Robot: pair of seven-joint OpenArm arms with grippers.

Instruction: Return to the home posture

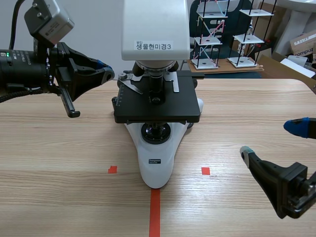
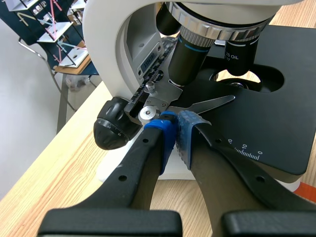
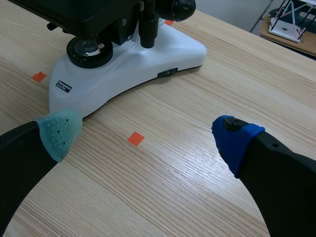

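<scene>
A white microscope [image 1: 155, 74] with a black stage [image 1: 157, 102] stands at the table's middle. My left gripper [image 1: 107, 74] is raised at the stage's left side, shut with nothing held. In the left wrist view its blue pads [image 2: 174, 137] meet just short of the slide clip [image 2: 197, 104] and a black focus knob [image 2: 114, 131]. My right gripper [image 1: 274, 140] hangs low at the right, open, its pads [image 3: 60, 132] wide apart over bare wood. The microscope's white base [image 3: 133, 64] lies ahead of it.
Orange-red tape marks [image 1: 155, 210] lie near the front edge. Behind the table stand wire-frame models [image 1: 212, 34] on a board and cardboard boxes [image 1: 303, 44]. Bare wooden tabletop [image 1: 59, 148] spreads to both sides of the microscope.
</scene>
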